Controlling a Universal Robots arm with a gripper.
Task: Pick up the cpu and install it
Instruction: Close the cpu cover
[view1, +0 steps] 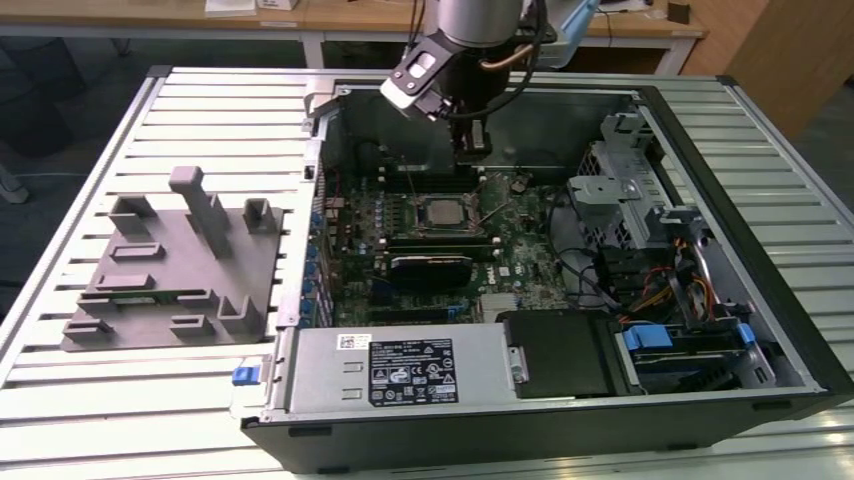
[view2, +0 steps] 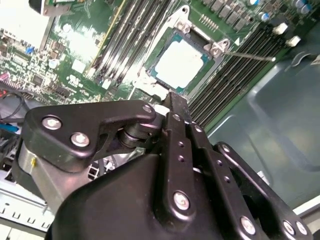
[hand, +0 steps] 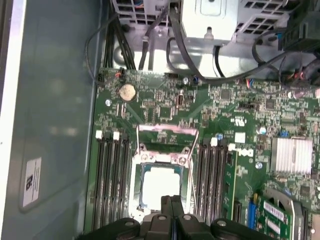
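In the exterior view, you are risking a scraped or knocked chip if the gripper (view1: 470, 152) drops off-line, I judge. It is hanging above the cpu (view1: 443, 212), which is lying in the socket (view1: 445, 233) on the motherboard (view1: 534, 265). In the second wrist view, the fingers (view2: 176, 107) are sitting pressed together, gripping nothing, with the thin lever (view2: 250, 54) nearby as a likely snag. In the first wrist view, the cpu (hand: 160, 187) is lying close beyond the fingertips (hand: 167, 202), apart from them.

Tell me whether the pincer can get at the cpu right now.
Probably yes: the pincer hangs close above the cpu, the socket's cover plate is folded back, and nothing lies between them.
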